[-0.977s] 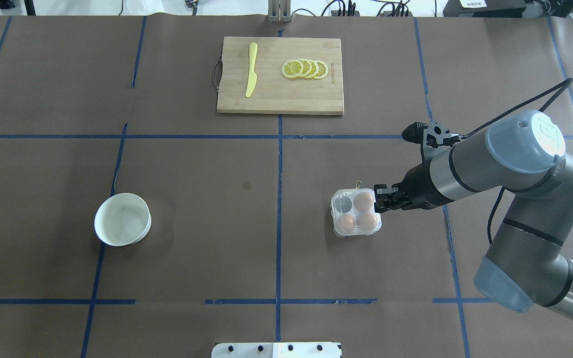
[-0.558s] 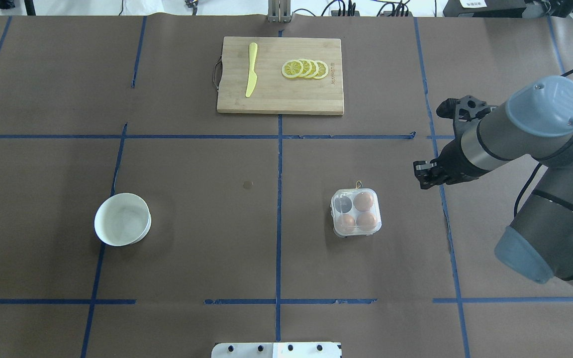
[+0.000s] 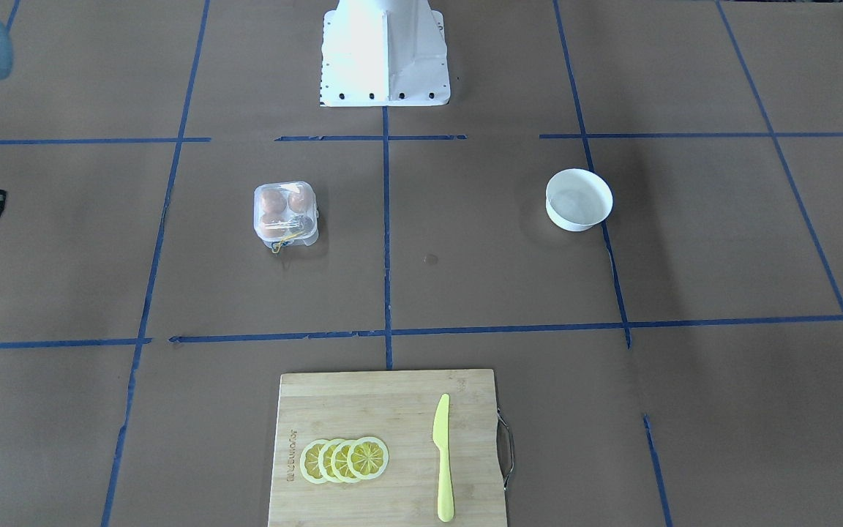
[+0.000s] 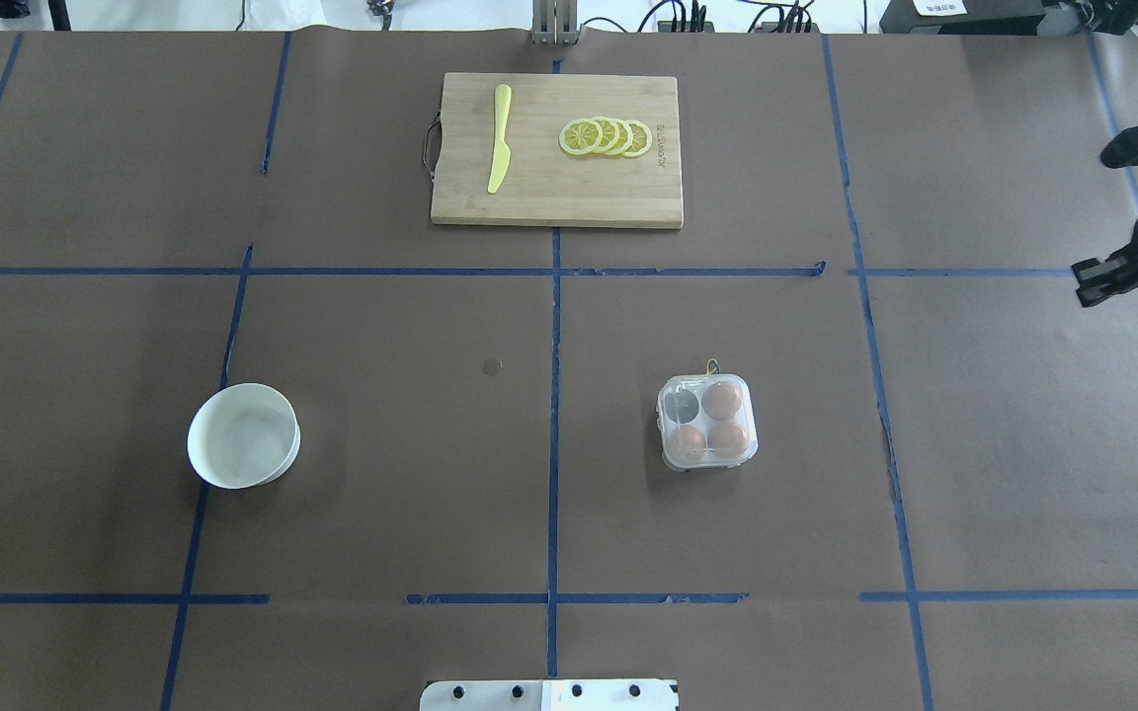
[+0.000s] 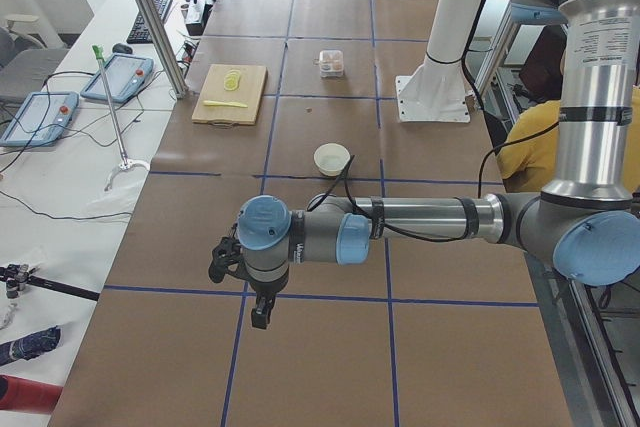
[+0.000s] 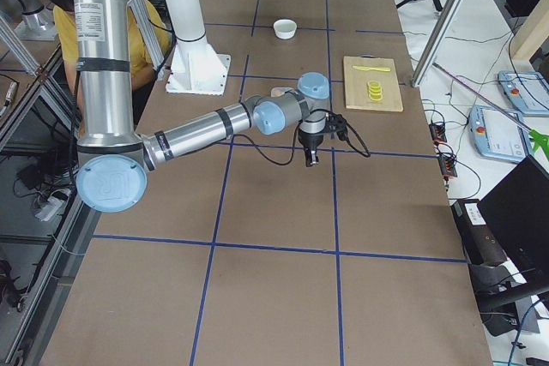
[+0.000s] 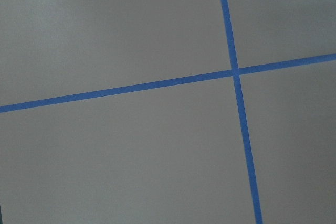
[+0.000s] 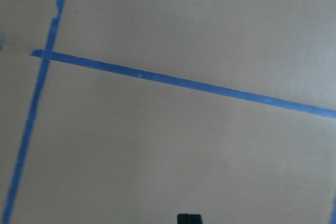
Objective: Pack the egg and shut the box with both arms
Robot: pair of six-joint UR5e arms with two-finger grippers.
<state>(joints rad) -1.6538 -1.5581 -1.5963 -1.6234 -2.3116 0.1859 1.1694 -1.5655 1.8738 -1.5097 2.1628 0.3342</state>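
The clear box [image 4: 707, 422] stands right of the table's middle with its lid down; it also shows in the front view [image 3: 286, 214]. Three tan eggs [image 4: 722, 400] lie in it and one cell looks dark. A yellow string [image 3: 282, 241] hangs at its far side. My right gripper [image 4: 1086, 285] is at the far right edge, well away from the box, and looks shut and empty. Its tip shows in the right wrist view [image 8: 188, 219]. My left gripper [image 5: 260, 317] shows only in the left side view, far from the box, and I cannot tell its state.
An empty white bowl [image 4: 243, 435] stands at the left. A wooden cutting board [image 4: 549, 188] at the back holds a yellow knife [image 4: 498, 138] and lemon slices [image 4: 607, 136]. The white pedestal base [image 3: 385, 51] is at the robot's side. Blue tape lines cross the brown table.
My right gripper has left the box's right side and moved back and far to the right. The box and eggs have not moved.
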